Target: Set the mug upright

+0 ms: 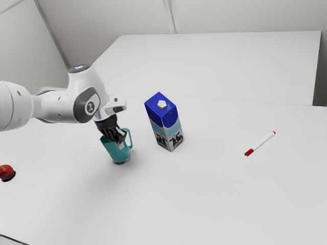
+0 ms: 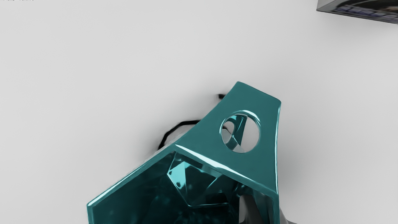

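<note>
So the teal mug (image 1: 117, 152) is over on the bench (image 1: 204, 204), mouth up, base down and pretty close to upright, though I can't tell if the bottom sits totally flat. The black tool (image 1: 120, 143) is closed on its wall, one finger (image 2: 245, 211) down inside and the other (image 2: 284, 218) against the outside, right by the handle (image 2: 269, 124). That handle points toward the blue, white and grey carton (image 1: 164, 122), which stands upright near the mug on the exterior view's right, not touching it. Way past the carton, well apart from the mug, there's a white marker with red ends (image 1: 263, 141) lying down. Off to the mug's other side, the exterior view's left, sits a round red thing (image 1: 6, 172).
</note>
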